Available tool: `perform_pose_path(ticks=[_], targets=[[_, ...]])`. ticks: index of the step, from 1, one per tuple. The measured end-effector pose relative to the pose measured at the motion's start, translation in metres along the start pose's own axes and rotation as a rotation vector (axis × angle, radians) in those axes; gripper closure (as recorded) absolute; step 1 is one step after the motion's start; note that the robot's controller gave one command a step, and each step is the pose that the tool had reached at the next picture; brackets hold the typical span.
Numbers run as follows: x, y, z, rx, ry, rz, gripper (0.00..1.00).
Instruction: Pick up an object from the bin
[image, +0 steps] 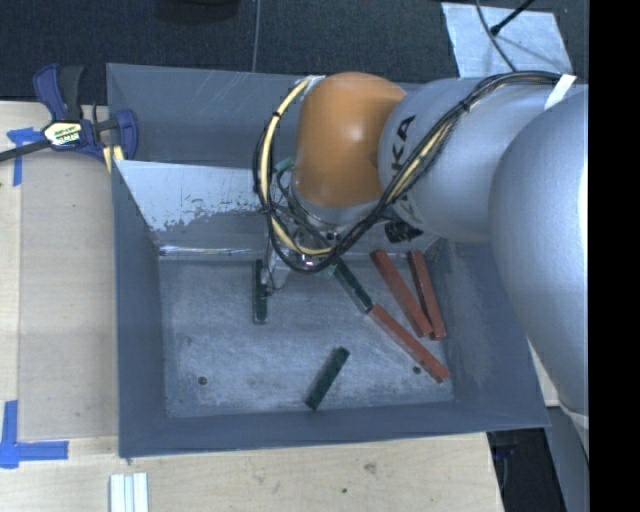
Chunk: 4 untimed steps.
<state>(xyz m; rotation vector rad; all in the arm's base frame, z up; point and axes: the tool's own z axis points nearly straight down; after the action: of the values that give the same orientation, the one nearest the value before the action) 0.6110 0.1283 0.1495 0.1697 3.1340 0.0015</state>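
My gripper (262, 300) reaches down below the orange wrist cover to the bin floor, left of the middle, with a dark green stick right beside it on its left. A short dark green stick (327, 377) lies flat on the floor in front of it, toward the near wall. Another dark green stick (352, 287) lies slanted just right of the gripper, partly under the cables. Its lower end meets a long red-brown stick (408, 345) that runs on toward the right front corner.
Two more red-brown sticks (398, 292) (428, 296) lie side by side near the right wall. The arm and its cables hang over the back right of the bin. A pale scuffed sheet lines the back wall.
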Motion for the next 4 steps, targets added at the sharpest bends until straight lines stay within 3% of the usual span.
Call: perform_pose_path(ticks=[1,2,3,4], targets=[[0.005,0.025,-0.092,-0.004,-0.01,-0.025,1.0],[-0.015,0.016,-0.018,0.001,0.004,-0.251,1.0],[-0.016,0.016,-0.02,0.0,0.0,-0.25,0.0],[-0.009,-0.015,0.078,0.001,0.006,-0.568,0.0]])
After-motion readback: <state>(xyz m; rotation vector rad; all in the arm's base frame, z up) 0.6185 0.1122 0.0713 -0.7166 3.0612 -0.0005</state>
